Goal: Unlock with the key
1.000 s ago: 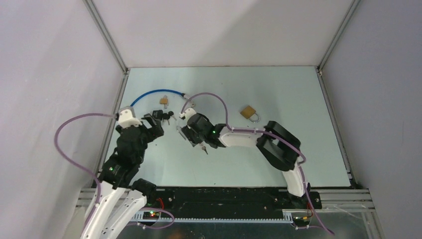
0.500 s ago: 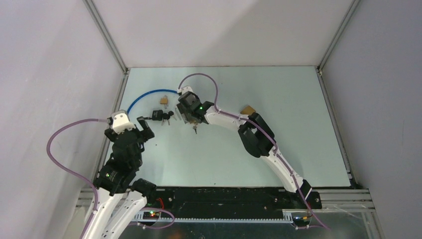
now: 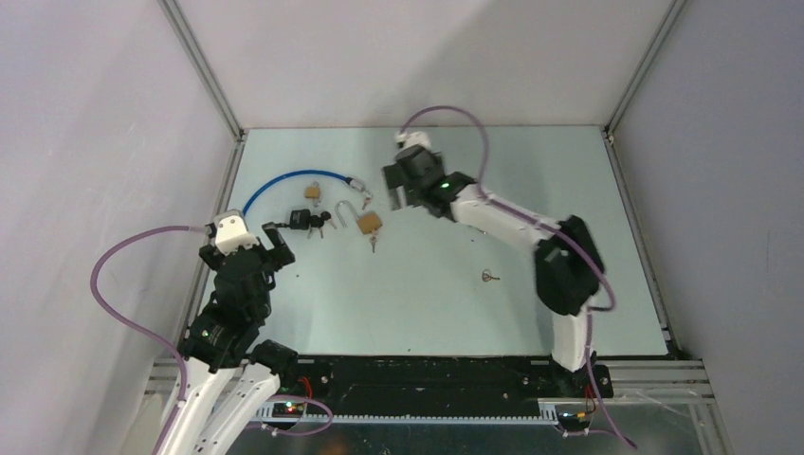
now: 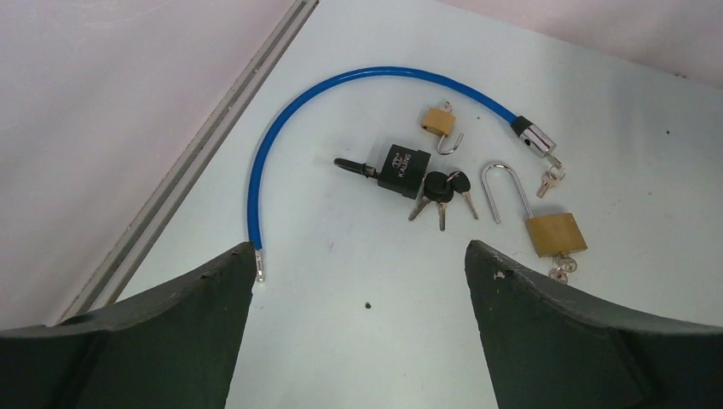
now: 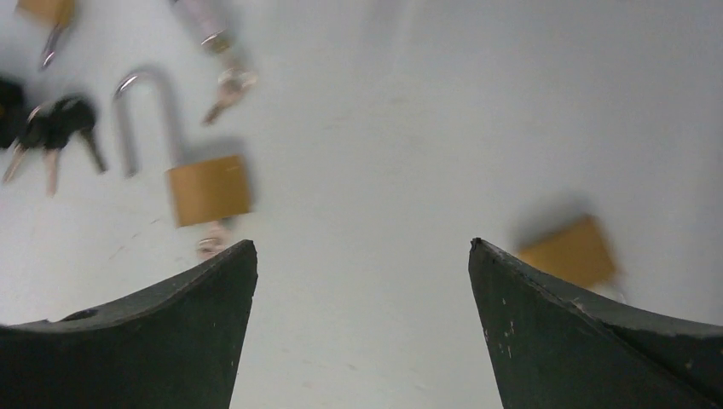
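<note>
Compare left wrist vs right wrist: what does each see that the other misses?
Left wrist only: the blue cable curving across the table, and the rail along the table's edge. Right wrist only: a second brass padlock, blurred, at the right of the picture. Both: the long-shackle brass padlock and the black-headed keys lying beside it.

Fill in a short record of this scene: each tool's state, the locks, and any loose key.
Left tool: open, empty
Right tool: open, empty
Blue cable lock: lying curved
Black padlock: bunch of keys touching it
Long-shackle brass padlock: small key at its base
Loose key: apart from locks
</note>
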Motion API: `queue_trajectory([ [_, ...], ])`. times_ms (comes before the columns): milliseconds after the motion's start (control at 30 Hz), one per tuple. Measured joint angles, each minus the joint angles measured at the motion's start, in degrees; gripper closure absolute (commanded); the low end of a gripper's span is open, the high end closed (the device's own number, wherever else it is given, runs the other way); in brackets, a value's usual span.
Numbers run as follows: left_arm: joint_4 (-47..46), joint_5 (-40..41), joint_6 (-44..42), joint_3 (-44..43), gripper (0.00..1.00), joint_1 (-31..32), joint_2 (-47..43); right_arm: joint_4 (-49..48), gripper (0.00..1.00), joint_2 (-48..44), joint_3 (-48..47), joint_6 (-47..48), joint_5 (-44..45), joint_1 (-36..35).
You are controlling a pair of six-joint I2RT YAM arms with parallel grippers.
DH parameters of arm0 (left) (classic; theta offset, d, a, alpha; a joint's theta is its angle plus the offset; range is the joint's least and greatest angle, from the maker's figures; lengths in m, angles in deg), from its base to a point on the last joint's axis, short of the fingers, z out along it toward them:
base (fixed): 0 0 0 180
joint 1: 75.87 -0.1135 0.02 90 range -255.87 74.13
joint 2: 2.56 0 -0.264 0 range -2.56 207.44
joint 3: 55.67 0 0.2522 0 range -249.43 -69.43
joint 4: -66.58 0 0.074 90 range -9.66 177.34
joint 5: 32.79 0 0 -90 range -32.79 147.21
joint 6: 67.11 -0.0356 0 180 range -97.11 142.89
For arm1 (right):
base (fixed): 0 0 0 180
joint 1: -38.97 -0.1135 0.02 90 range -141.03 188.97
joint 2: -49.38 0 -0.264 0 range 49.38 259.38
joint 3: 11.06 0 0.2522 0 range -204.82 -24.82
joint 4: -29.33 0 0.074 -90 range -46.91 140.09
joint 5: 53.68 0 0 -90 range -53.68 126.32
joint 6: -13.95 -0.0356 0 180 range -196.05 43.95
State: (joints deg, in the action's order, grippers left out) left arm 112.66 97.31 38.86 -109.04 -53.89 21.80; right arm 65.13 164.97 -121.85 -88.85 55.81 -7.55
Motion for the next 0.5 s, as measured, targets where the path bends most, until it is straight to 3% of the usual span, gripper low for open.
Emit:
queue_trajectory([
  [133,0.02,-0.33,0.0,0.26,0.04,-0.04,-0.02,2.19,0.06,-12.63,8.41,-3.89,2.19,9.29],
  [233,0.0,-0.44,0.0,0.26,0.04,-0.04,-0.02,4.46,0.11,-16.87,13.14,-7.1,2.32,17.66],
  [367,0.0,-0.66,0.0,0.26,0.04,-0.04,0.0,9.38,0.18,-16.57,18.8,-11.17,0.85,26.6],
  [500,0.0,-0.87,0.0,0.28,0.04,-0.09,0.02,13.27,0.22,-13.79,20.22,-15.74,-0.59,29.77],
])
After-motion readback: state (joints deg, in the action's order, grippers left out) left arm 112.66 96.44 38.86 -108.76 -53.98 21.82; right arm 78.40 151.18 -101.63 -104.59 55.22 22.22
